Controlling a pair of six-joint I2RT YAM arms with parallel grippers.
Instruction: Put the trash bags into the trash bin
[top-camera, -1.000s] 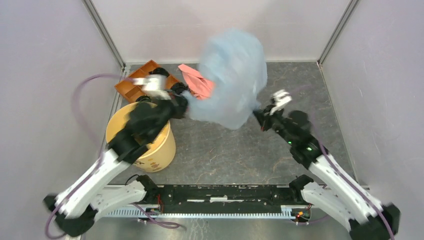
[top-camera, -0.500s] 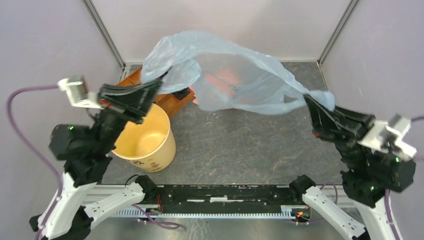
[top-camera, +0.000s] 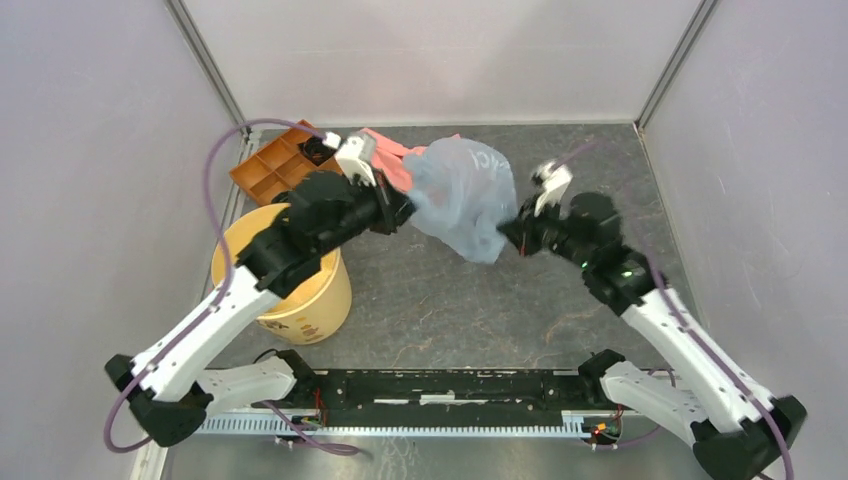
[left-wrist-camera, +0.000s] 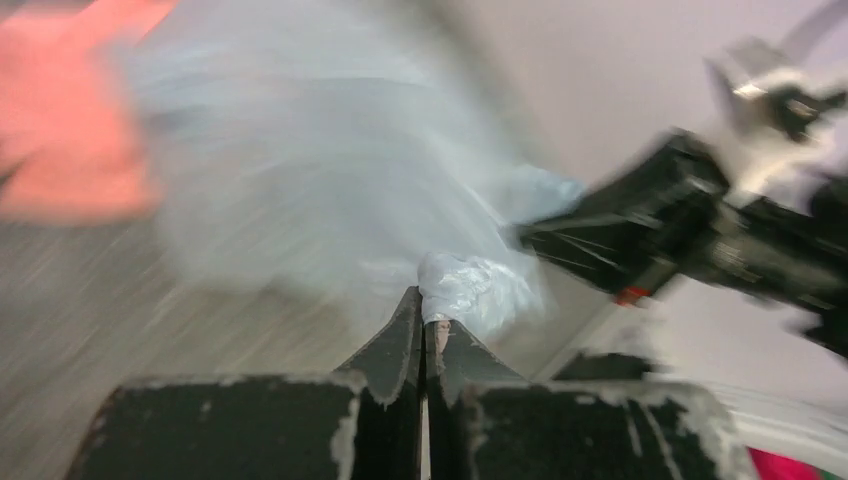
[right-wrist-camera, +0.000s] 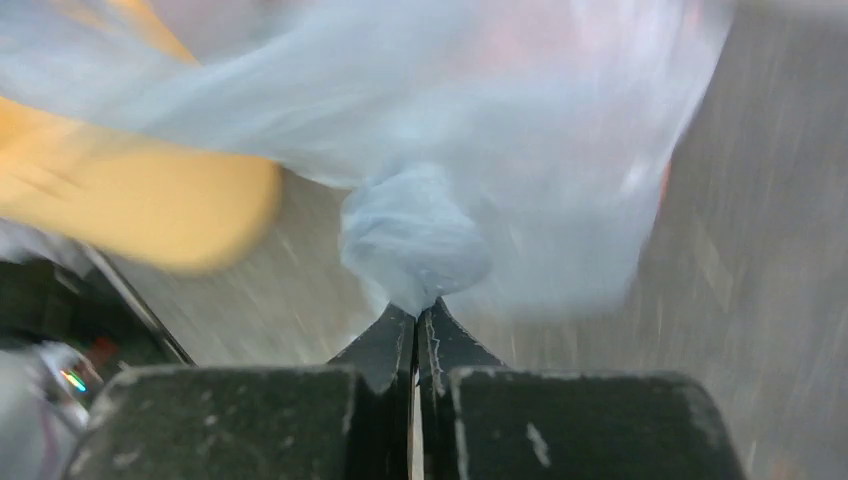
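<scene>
The pale blue trash bag (top-camera: 462, 196) hangs bunched between my two grippers over the middle of the table. My left gripper (top-camera: 402, 210) is shut on its left edge; the left wrist view shows the film (left-wrist-camera: 470, 285) pinched at the fingertips. My right gripper (top-camera: 506, 233) is shut on its right edge; the right wrist view shows a blue knot of film (right-wrist-camera: 415, 235) at the tips. The tan-yellow trash bin (top-camera: 300, 295) stands at the near left, partly hidden under my left arm, apart from the bag.
An orange-brown compartment tray (top-camera: 275, 170) lies at the back left. A salmon-pink cloth (top-camera: 392, 160) lies behind the bag. Grey walls with metal posts close in the table on three sides.
Both arms have swung down and inward from a raised, wide spread. The bag, stretched out in the air before, now hangs bunched between the grippers low over the table.
</scene>
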